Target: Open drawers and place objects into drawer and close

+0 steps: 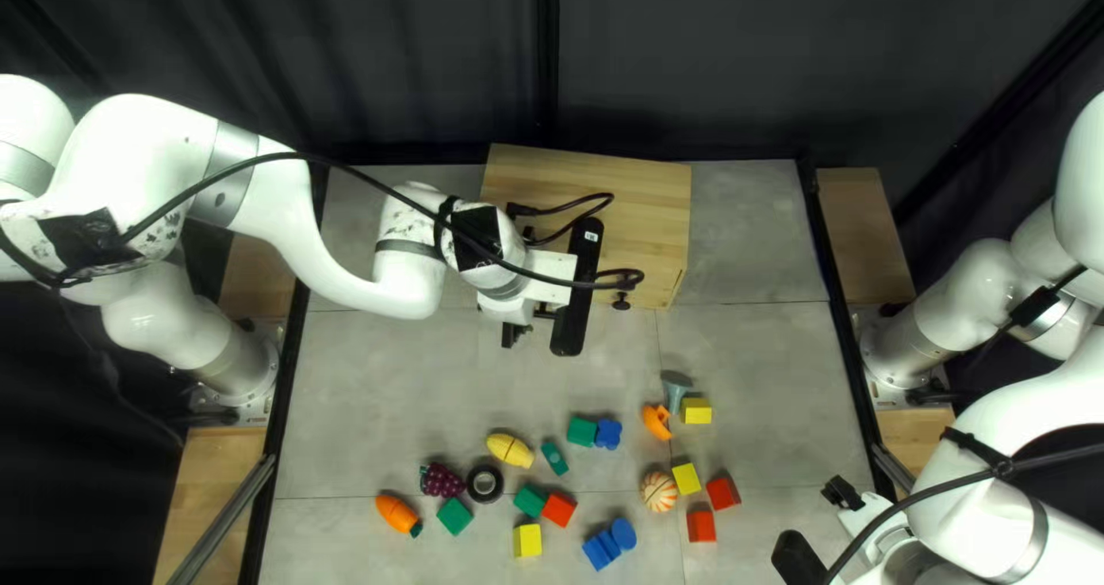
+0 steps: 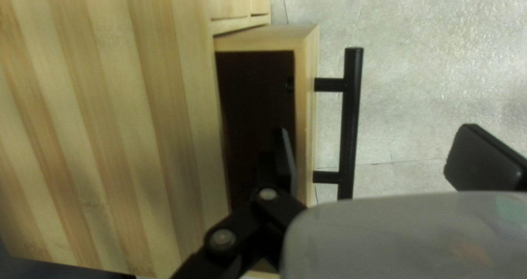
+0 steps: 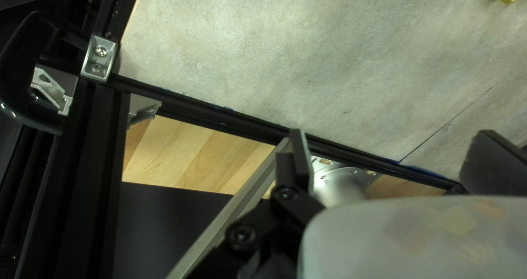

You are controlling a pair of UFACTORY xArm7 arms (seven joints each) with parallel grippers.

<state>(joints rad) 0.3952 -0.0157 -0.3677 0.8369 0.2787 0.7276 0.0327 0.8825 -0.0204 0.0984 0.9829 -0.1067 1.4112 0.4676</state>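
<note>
Orange plastic carrot (image 1: 393, 511): on the grey desk (image 1: 380, 401), ahead and left of the pale wooden cabinet (image 1: 650, 217).
Left gripper (image 1: 541, 330): at the cabinet's front, fingers spread wide on either side of the black bar handle (image 2: 351, 114).
Wooden drawer (image 2: 306, 120): standing out from the cabinet.
Orange-striped round toy (image 1: 659, 491): ahead of the cabinet.
Right gripper (image 1: 819, 525): well away, ahead-right of the cabinet, fingers parted.

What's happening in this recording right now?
The left gripper, open, straddles the front of a partly open drawer, one finger on its inner side, the other beyond the handle. The right gripper, also open, holds nothing. Toy food and colored blocks lie scattered on the table.
</note>
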